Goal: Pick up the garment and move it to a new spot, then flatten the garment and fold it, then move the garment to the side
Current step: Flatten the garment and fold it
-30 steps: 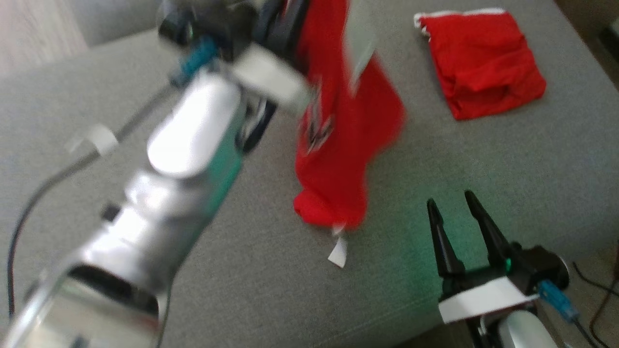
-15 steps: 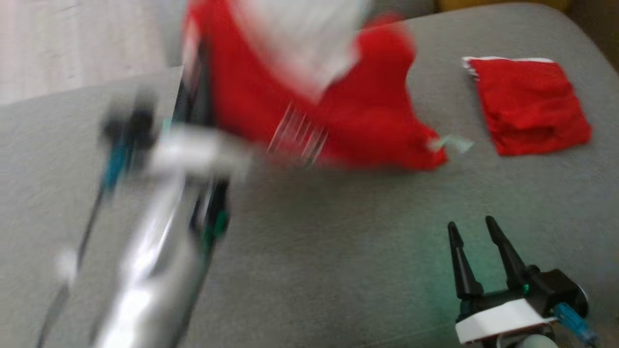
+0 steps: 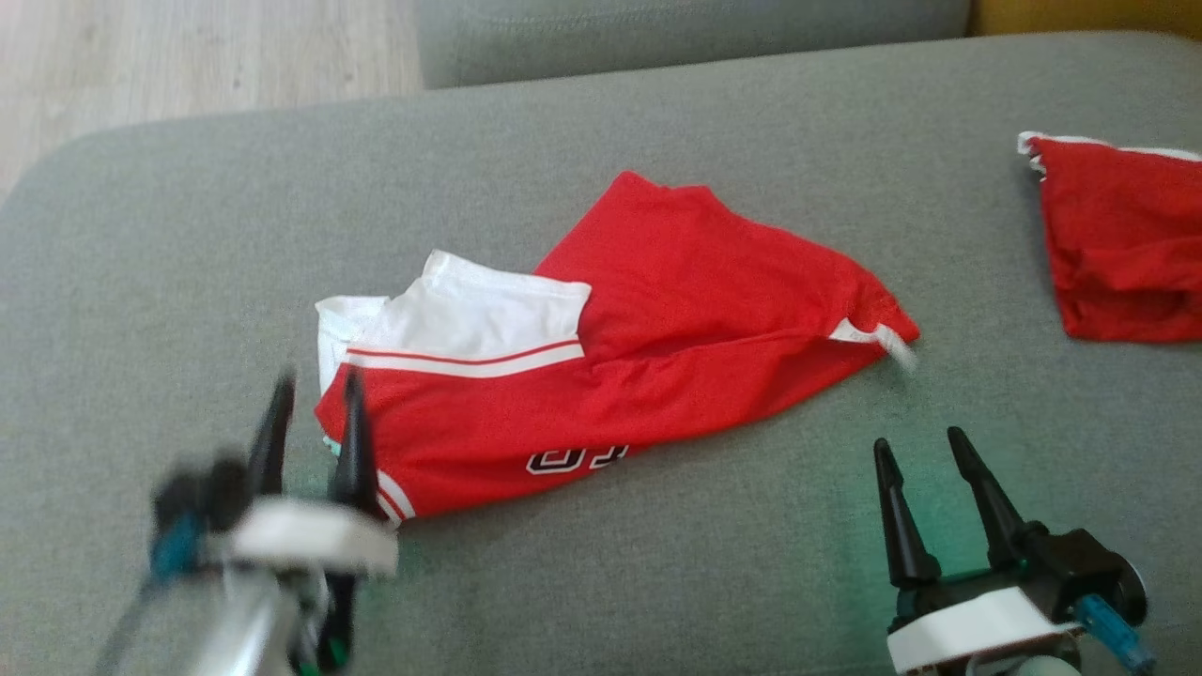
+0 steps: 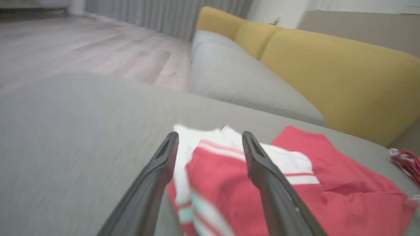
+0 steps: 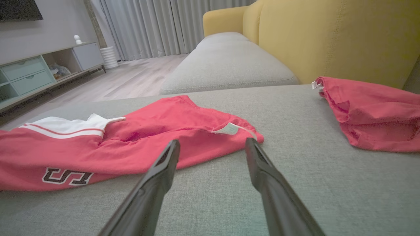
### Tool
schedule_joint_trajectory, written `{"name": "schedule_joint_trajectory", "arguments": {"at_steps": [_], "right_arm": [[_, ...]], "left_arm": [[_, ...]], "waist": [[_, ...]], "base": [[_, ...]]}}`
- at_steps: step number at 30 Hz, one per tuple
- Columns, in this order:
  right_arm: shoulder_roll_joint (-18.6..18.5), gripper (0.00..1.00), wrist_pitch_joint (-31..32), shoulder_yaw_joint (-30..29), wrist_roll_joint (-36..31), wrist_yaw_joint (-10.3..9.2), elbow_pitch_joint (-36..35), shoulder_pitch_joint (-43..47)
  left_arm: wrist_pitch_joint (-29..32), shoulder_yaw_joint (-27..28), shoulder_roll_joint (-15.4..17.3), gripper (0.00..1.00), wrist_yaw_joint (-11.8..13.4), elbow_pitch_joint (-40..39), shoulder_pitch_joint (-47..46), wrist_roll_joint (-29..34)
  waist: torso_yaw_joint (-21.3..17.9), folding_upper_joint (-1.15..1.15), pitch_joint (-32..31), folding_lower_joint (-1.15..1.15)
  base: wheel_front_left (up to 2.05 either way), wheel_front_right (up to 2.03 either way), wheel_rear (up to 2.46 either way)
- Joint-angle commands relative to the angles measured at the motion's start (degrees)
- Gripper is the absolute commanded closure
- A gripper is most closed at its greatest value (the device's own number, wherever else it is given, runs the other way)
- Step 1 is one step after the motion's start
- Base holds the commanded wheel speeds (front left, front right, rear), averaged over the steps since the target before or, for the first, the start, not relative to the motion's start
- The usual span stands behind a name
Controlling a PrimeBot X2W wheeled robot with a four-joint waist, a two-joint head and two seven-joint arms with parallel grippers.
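Observation:
The garment [image 3: 676, 310] is red with a white panel, white stripes and dark lettering. It lies crumpled but spread on the grey sofa cushion [image 3: 601, 141]. My left gripper [image 3: 316, 390] stands open at the garment's left end, one finger over its striped edge. In the left wrist view that gripper [image 4: 210, 136] has the garment's [image 4: 223, 177] striped end lying between and beyond its open fingers, not pinched. My right gripper [image 3: 918, 441] is open and empty, just short of the garment's right tip. From the right wrist, the right gripper [image 5: 212, 141] faces the garment's [image 5: 157, 131] label corner.
A second red cloth [image 3: 1122, 253] lies folded at the cushion's right edge, also seen as a red cloth [image 5: 370, 114] near the yellow backrest [image 5: 328, 32]. Wooden floor [image 3: 188, 47] lies beyond the cushion's far left corner. Another grey seat [image 5: 226, 62] extends behind.
The left gripper held the garment up and swung it; now it has opened, and the garment lies on the cushion. The left arm has dropped low. The head camera has shifted.

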Motion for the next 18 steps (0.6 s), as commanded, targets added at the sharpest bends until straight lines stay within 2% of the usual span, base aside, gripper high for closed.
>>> {"name": "schedule_joint_trajectory", "arguments": {"at_steps": [1,5,10,14,18], "right_arm": [[-0.4,0.0,-0.2,1.5,-0.5,-0.04,-1.7,-1.0],[-0.4,0.0,-0.2,2.8,-0.9,-0.04,-1.6,-2.6],[-0.4,0.0,-0.2,4.7,-1.1,-0.04,-1.3,-5.4],[-0.4,0.0,-0.2,5.8,-0.6,-0.04,-1.0,-7.3],[-0.4,0.0,-0.2,6.3,-0.1,-0.04,-1.0,-8.0]], "left_arm": [[1.5,0.6,2.4,0.0,-1.3,-2.9,-6.7,1.4],[11.6,-3.7,7.2,0.0,-5.1,-3.7,-18.3,5.0],[25.5,-9.7,10.2,0.0,-8.2,2.1,-31.7,5.5],[35.5,-15.4,13.1,0.0,-8.7,7.5,-38.4,3.1],[40.5,-19.5,16.0,0.0,-8.8,9.7,-41.0,0.3]], "waist": [[0.2,0.0,0.8,0.0],[-0.6,0.0,3.6,0.0],[-3.1,0.0,8.0,0.0],[-5.7,0.0,10.9,0.0],[-7.2,0.0,12.3,0.0]], "base": [[0.0,0.0,0.0],[0.0,0.0,0.0],[0.0,0.0,0.0],[0.0,0.0,0.0],[0.0,0.0,0.0]]}}
